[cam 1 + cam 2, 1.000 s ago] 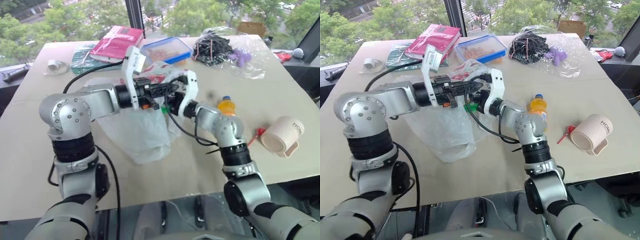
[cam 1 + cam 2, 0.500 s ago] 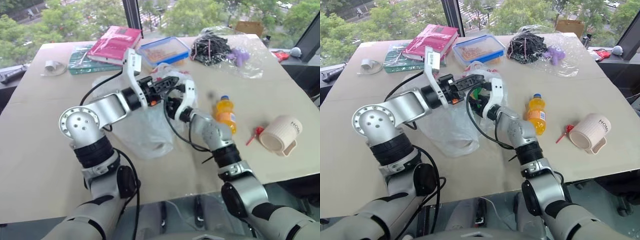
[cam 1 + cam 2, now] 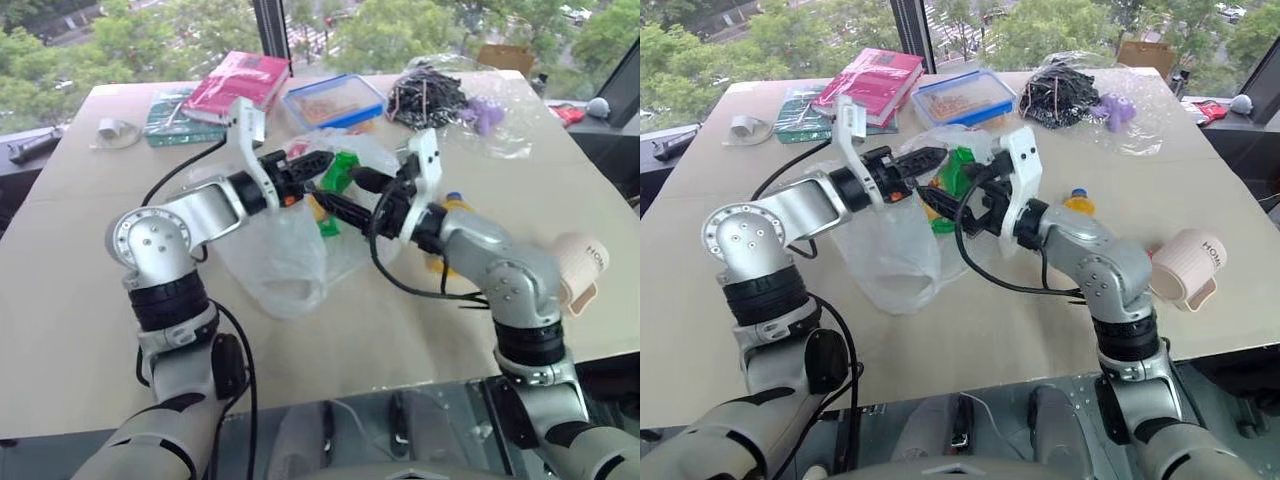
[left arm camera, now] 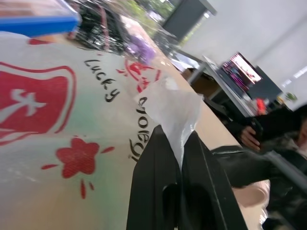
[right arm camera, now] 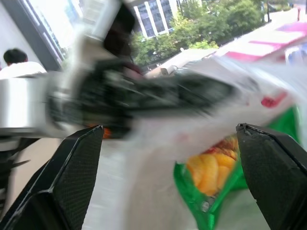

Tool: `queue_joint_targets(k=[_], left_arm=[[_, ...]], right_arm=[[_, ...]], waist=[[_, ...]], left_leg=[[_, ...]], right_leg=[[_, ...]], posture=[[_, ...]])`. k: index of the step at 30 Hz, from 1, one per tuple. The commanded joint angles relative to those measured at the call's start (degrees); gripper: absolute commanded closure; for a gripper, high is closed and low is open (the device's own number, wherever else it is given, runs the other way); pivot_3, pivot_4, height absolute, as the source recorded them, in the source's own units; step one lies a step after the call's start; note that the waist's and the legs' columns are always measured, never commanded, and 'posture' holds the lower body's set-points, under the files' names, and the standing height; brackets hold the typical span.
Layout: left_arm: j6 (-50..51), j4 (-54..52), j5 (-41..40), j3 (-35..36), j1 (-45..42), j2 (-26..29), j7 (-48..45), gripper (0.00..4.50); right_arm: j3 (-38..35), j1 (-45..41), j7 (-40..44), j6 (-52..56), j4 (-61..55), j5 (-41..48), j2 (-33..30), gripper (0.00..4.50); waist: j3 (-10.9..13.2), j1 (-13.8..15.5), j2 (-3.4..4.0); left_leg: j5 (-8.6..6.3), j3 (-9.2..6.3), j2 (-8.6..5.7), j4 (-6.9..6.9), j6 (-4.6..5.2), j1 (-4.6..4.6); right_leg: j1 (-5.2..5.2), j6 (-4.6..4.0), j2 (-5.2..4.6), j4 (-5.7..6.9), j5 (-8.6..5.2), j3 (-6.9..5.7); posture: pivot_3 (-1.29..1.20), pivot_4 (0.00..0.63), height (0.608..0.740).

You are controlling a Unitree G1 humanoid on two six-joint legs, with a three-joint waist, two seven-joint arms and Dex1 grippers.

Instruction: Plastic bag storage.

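Setting: a beige desk (image 3: pixel 90 300) by windows with trees outside; the plastic bag (image 3: pixel 285 255) is the landmark.
Head views, bag: mid-desk, its body slumped on the surface, its top lifted off it.
Head views, left gripper (image 3: pixel 318 163): jaws closed on the bag's upper edge, holding it up.
Head views, right gripper (image 3: pixel 335 200): jaws spread wide, just right of the bag's mouth, gripping nothing.
Head views, change: a second ago the right jaws were shut tight beside the left ones at the bag's top; now they are open and raised a little. A green snack packet (image 3: pixel 335 185) shows inside the bag.
Head views, meaning: probably a release, leaving the bag on one grip.
Left wrist view: closed jaws pinch a white fold of the bag; red print and lettering spread beyond.
Right wrist view: both fingers (image 5: pixel 67 177) far apart, bag and packet between them.
Room: open desk in front of the bag; red book (image 3: pixel 235 82), blue-lidded box (image 3: pixel 335 100) behind it, orange bottle (image 3: pixel 1073 203) and cup (image 3: pixel 1185 268) to its right.
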Motion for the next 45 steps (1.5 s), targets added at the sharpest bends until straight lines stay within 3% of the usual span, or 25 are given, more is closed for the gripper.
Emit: queue_joint_targets(k=[1, 4, 7, 15, 19, 25, 29, 34, 37, 41, 45], left_arm=[[-2.5, 0.1, 0.4, -1.0, -0.7, 1.3, -1.4, 4.5], [-3.6, 0.6, 1.0, -2.2, -1.0, 2.3, -2.5, 4.5], [-4.1, 1.0, 0.9, -2.7, -1.0, 2.7, -2.8, 4.5], [-4.9, 0.2, 1.4, -5.5, -0.5, 3.7, -4.9, 4.5], [-4.5, -0.5, 1.2, -5.9, -0.3, 4.0, -5.1, 4.5], [-4.0, -1.4, 0.7, -6.0, -0.1, 4.4, -4.6, 4.5], [-4.0, -1.5, 0.7, -6.0, -0.7, 4.9, -4.7, 4.5], [-4.4, -0.9, 0.7, -5.8, -1.5, 5.6, -4.9, 4.5], [-4.8, -0.4, 0.9, -5.9, -1.9, 5.8, -4.9, 4.5], [-5.2, 0.6, 1.2, -6.0, -2.6, 6.3, -5.4, 4.5], [-6.2, 2.1, 2.2, -6.8, -3.5, 6.7, -6.3, 4.5]], right_arm=[[-3.2, -0.1, -5.6, 6.3, -11.5, 0.8, -4.2, 0.03], [-9.6, -1.5, -14.9, 22.6, -18.0, -0.5, -7.3, 0.03], [-16.6, -4.4, -17.3, 36.1, -16.8, -0.7, -7.5, 0.03], [-24.7, -3.7, -26.4, 38.8, 3.5, -4.2, -5.0, 0.03], [-21.6, -2.7, -27.8, 38.8, 10.4, -4.1, -7.6, 0.03], [-16.8, -0.9, -25.9, 38.8, 16.7, -3.2, -10.5, 0.03], [-11.4, 0.2, -23.1, 38.8, 16.2, -4.4, -14.2, 1.12], [-8.7, 1.7, -18.7, 36.3, 6.9, -5.1, -19.5, 1.23], [-12.4, 3.6, -13.9, 34.9, -1.9, -1.6, -20.5, 1.23], [-22.8, 5.1, -7.8, 36.9, -12.5, 5.6, -18.9, 1.23], [-28.9, 4.6, -2.3, 38.8, -18.3, 17.2, -17.3, 1.23]], waist=[[0.0, 0.2, -0.01], [0.0, 0.3, -0.02], [0.0, 0.3, -0.02], [0.0, 0.1, -0.02], [0.0, 0.1, -0.02], [0.0, 0.4, -0.04], [-0.1, 0.5, -0.13], [-0.1, 1.8, -0.12], [-0.1, 1.9, -0.12], [0.0, 1.2, -0.06], [0.0, 1.2, -0.06]], left_leg=[[0.0, 0.0, -0.01, 0.0, 0.0, -0.01], [-0.01, -0.01, -0.02, 0.0, 0.02, -0.02], [0.0, 0.01, -0.02, 0.02, 0.03, -0.01], [0.0, 0.05, -0.03, 0.0, 0.05, -0.04], [0.0, 0.05, -0.02, -0.07, 0.05, -0.04], [-0.03, 0.0, -0.02, -0.06, 0.11, -0.01], [-0.05, -0.04, -0.06, -0.03, 0.15, 0.05], [-0.05, -0.17, -0.12, -0.02, 0.15, -0.02], [-0.06, -0.25, -0.14, -0.02, 0.16, -0.17], [-0.07, -0.19, -0.1, -0.05, 0.19, -0.19], [-0.07, -0.24, -0.02, -0.08, 0.17, -0.14]], right_leg=[[0.0, 0.0, -0.01, -0.01, 0.0, 0.0], [0.01, 0.0, -0.03, -0.03, 0.0, -0.01], [0.02, 0.0, -0.04, -0.01, 0.01, -0.01], [-0.01, -0.05, -0.01, -0.04, 0.03, 0.03], [-0.02, -0.05, -0.01, -0.07, 0.03, 0.04], [0.04, -0.04, -0.01, -0.09, 0.03, -0.01], [0.18, -0.03, -0.01, -0.15, 0.03, 0.02], [0.21, -0.03, 0.0, -0.23, 0.03, -0.04], [0.2, -0.02, -0.01, -0.4, 0.03, -0.13], [0.16, -0.01, 0.05, -0.47, 0.04, -0.06], [0.15, -0.02, 0.15, -0.42, 0.03, -0.08]], posture=[[0.0, 0.15, 0.74], [0.0, 0.15, 0.74], [0.0, 0.15, 0.74], [0.0, 0.15, 0.74], [0.0, 0.15, 0.74], [0.0, 0.15, 0.74], [0.0, 0.15, 0.74], [0.0, 0.15, 0.74], [0.0, 0.15, 0.74], [0.0, 0.15, 0.74], [0.0, 0.15, 0.74]])
